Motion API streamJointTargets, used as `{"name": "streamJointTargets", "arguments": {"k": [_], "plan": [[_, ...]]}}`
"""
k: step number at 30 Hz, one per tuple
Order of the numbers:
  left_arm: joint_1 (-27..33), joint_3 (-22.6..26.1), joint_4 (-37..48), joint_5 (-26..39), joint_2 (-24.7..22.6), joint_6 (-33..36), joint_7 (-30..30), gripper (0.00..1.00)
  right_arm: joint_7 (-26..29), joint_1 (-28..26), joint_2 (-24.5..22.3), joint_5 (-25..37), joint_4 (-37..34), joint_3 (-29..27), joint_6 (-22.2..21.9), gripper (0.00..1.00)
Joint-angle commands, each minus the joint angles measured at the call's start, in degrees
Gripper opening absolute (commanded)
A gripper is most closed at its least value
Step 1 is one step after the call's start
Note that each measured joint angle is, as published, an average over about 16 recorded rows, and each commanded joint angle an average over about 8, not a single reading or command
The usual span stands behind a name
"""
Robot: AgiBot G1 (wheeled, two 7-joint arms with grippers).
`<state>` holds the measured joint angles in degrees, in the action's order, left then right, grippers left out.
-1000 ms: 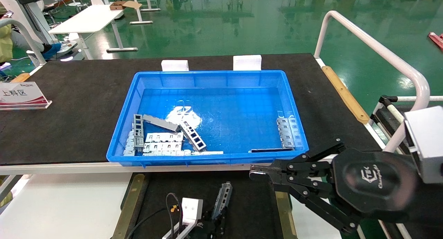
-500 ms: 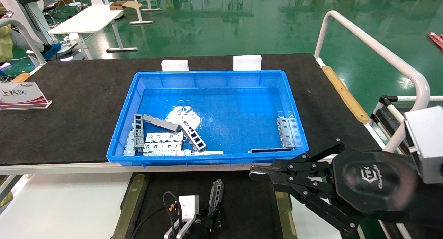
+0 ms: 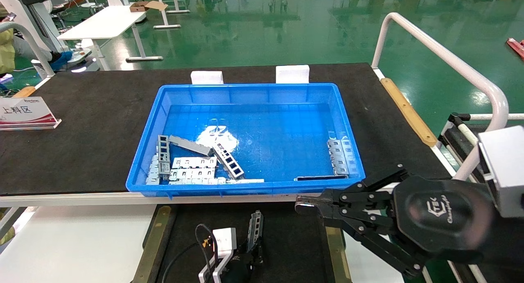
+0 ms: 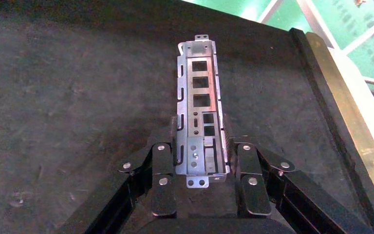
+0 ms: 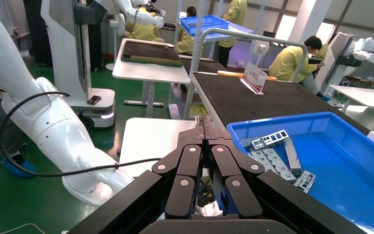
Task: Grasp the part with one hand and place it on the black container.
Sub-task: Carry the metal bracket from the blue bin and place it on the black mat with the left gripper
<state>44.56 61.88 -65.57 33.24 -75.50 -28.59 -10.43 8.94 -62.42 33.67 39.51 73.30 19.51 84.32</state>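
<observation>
Left pincer [image 4: 202, 161] clenched on the part [image 4: 199, 109], which juts fwd from between its fingers, just over the black container [image 4: 68, 97]. Right pincer [image 3: 301, 205] closed, empty, parked beside blue bin [image 3: 245, 90].

The part [image 4: 198, 105] is a narrow silver-grey stamped bracket with a row of rectangular cutouts and folded-up edges, clamped at its near end. It stands tilted over the black container [image 3: 294, 242], a flat matte black surface with yellowish-brown side strips.
</observation>
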Motion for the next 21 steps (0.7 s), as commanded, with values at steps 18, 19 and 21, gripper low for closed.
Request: {"name": "streamJointTargets", "arguments": {"k": [18,19,21], "plan": [[-0.18,0.68,2.28,1.68,-0.9,0.71,-2.52,1.0,-0.01,-0.01,-0.01,-0.02,0.0,0.02,-0.01,1.0],[-0.17,0.74,2.25,1.7,-0.88,0.69,-2.61,1.0,-0.01,-0.01,-0.01,-0.02,0.0,0.03,-0.01,1.0],[-0.16,0.88,2.13,1.78,-0.83,0.64,-2.76,1.0,-0.01,-0.01,-0.01,-0.02,0.0,0.03,-0.01,1.0]]}}
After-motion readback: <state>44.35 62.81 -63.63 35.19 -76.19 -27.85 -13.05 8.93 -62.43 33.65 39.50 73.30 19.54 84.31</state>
